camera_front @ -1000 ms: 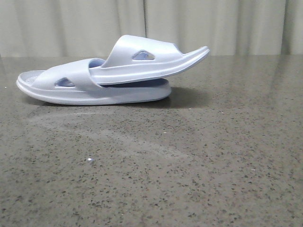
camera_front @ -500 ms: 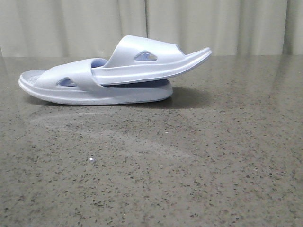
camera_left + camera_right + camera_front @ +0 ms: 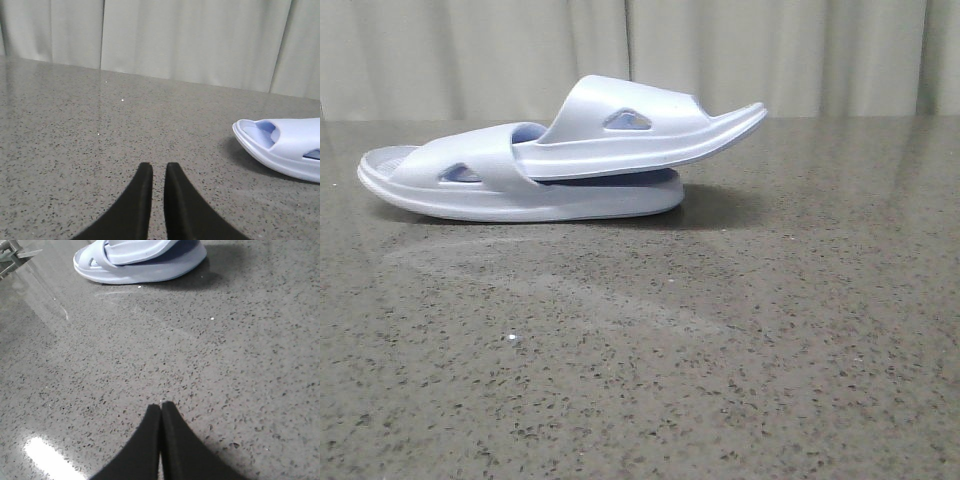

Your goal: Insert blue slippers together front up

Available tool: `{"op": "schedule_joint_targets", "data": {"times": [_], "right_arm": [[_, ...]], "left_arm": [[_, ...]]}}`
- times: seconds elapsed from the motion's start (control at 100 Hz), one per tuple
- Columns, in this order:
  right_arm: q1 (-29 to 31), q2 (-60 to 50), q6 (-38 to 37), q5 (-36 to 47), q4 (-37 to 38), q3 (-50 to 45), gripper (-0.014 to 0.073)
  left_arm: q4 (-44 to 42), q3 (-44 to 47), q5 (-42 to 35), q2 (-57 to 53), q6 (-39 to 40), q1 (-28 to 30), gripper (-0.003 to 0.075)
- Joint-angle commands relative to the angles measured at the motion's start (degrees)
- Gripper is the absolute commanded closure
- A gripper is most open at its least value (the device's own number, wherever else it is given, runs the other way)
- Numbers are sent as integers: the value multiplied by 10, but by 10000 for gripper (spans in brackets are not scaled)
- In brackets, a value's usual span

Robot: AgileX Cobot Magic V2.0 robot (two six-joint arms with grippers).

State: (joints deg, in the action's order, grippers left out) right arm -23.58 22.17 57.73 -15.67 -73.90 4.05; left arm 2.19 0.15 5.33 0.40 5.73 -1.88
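The two blue slippers are nested at the far left of the table. The lower slipper lies flat, and the upper slipper has one end tucked under the lower one's strap while its other end tilts up to the right. The pair also shows in the right wrist view, and one end shows in the left wrist view. My left gripper is empty, with only a narrow slit between its fingers, and stands well away from the slippers. My right gripper is shut, empty and far from them. Neither gripper shows in the front view.
The speckled grey stone table stretches out in front of the slippers. Pale curtains hang behind its far edge. A metal frame part shows at the table's side in the right wrist view.
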Motion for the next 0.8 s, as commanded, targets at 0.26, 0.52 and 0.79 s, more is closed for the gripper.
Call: {"op": "schedule_joint_targets", "data": {"times": [0.26,0.52,0.79], "right_arm": [[0,4,7,2,-13,16,672],[0,4,7,2,-13,16,672],[0,4,7,2,-13,16,672]], "left_arm": [[-1,5,-5,-23,0,4,705],[-1,5,-6,-23,0,4,705],[-1,5,-6,-23,0,4,705]]}}
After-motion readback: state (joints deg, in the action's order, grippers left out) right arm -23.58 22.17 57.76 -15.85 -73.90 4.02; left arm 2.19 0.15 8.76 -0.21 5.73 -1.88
